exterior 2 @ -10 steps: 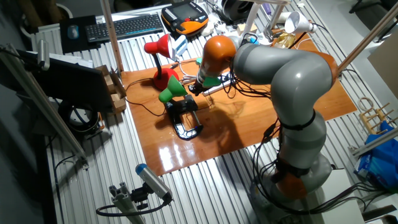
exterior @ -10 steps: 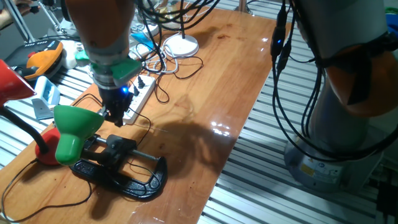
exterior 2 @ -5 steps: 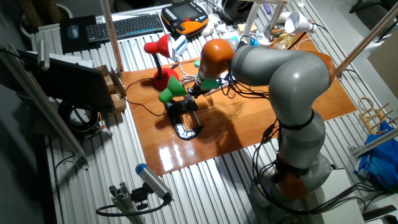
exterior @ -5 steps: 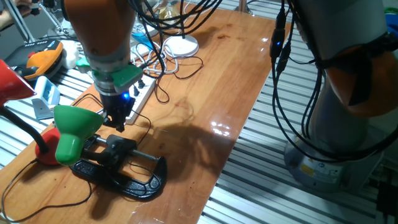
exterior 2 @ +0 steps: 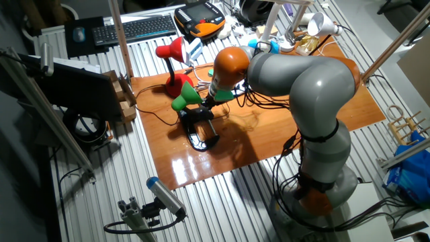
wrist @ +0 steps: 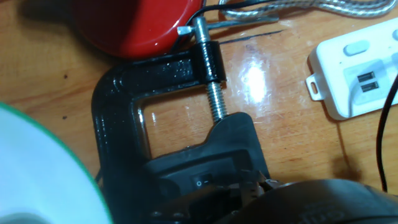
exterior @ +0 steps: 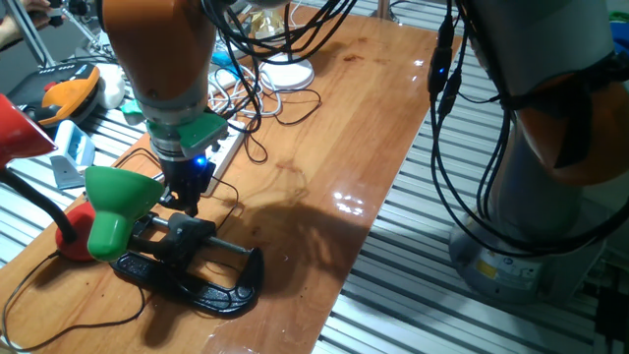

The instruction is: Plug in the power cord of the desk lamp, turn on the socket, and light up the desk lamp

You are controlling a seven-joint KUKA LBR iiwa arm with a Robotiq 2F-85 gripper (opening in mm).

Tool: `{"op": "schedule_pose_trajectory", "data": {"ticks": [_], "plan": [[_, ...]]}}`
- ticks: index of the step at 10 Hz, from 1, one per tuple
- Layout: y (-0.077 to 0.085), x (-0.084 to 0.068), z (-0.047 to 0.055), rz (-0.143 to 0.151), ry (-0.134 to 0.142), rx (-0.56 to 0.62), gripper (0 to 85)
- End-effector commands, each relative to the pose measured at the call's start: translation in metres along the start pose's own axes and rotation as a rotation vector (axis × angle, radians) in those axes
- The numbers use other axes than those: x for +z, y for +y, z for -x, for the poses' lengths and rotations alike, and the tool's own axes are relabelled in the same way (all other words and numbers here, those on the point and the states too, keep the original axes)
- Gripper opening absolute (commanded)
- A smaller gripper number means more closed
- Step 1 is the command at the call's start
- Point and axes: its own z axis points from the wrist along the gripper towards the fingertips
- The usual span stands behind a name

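Note:
The desk lamp has a green shade [exterior: 116, 200] and a black clamp base [exterior: 197, 278]; it also shows in the other fixed view [exterior 2: 183, 99]. My gripper [exterior: 190, 202] hangs just above the clamp's top, right of the shade, fingers together with nothing seen between them. In the hand view the clamp [wrist: 158, 134] with a small switch [wrist: 199, 182] lies right under my blurred gripper [wrist: 280, 193]. The socket [exterior: 224, 149] is a white strip just behind my gripper, and its end shows in the hand view [wrist: 354, 68]. The thin black power cord [exterior: 234, 195] runs beside it; its plug is hidden.
A red lamp [exterior: 20, 133] stands at the left, its red base [wrist: 143, 25] touching the clamp. A white round-based lamp [exterior: 286, 71] and loose cables [exterior: 260, 93] lie behind the strip. The table's right edge [exterior: 378, 211] is near.
My gripper has moved from over the near end of the white strip toward the lamp's clamp base, slightly lower and closer to the green shade. Nothing else moved.

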Motion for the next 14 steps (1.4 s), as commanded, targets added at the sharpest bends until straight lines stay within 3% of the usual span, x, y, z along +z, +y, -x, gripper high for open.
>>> {"op": "schedule_pose_trajectory", "data": {"ticks": [1, 3, 6, 11, 14], "plan": [[0.001, 0.0, 0.0, -0.001, 0.0, 0.001, 0.0], [0.008, 0.0, -0.002, -0.004, 0.006, 0.01, 0.0], [0.011, 0.002, -0.004, 0.016, 0.011, 0.018, 0.0], [0.015, 0.008, -0.008, 0.055, 0.026, 0.054, 0.0], [0.016, 0.008, -0.007, 0.097, 0.033, 0.082, 0.0]]}}
